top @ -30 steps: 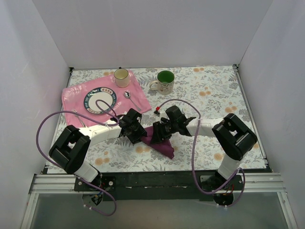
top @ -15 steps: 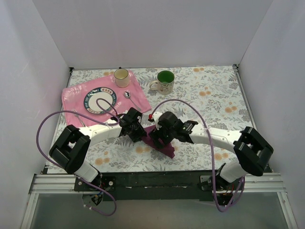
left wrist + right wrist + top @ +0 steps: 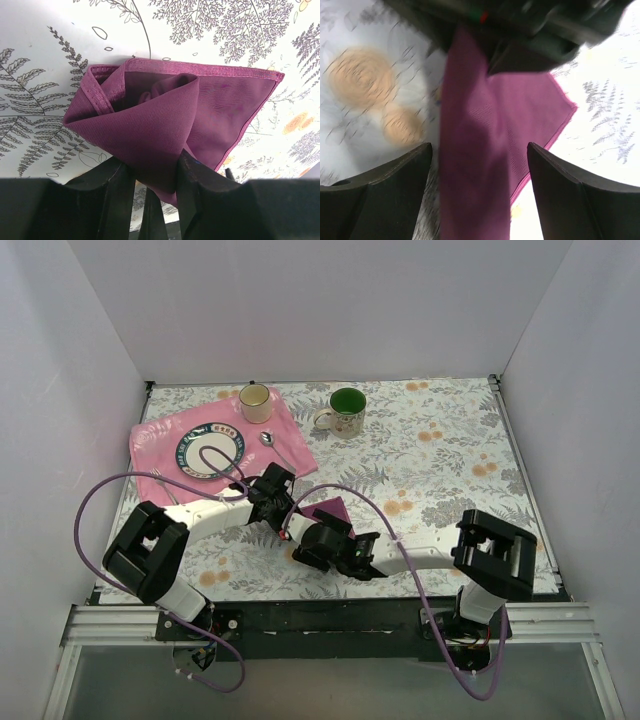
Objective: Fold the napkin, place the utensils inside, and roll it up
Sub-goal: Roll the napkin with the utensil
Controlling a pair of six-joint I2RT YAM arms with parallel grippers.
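We're mid-fold: left gripper (image 3: 152, 164) pinches the napkin (image 3: 170, 120), right gripper (image 3: 479, 152) seems open; spoon (image 3: 268, 439) and fork (image 3: 165, 487) lie far left.

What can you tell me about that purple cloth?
The napkin is dark magenta, slightly shiny cloth with a stitched hem. It rests on the leaf-patterned table, loosely folded into a rough triangle with one corner bunched. The left claw pinches its near fold; the right claw hangs open over it.

Pose: left arm (image 3: 205, 515) stretched low toward napkin (image 3: 331, 510); left end effector (image 3: 152, 172) pinched on napkin's near fold. Forearm of right arm (image 3: 420, 558) lies leftward, just near of napkin; right end effector (image 3: 477, 170) spread wide, straddling napkin.
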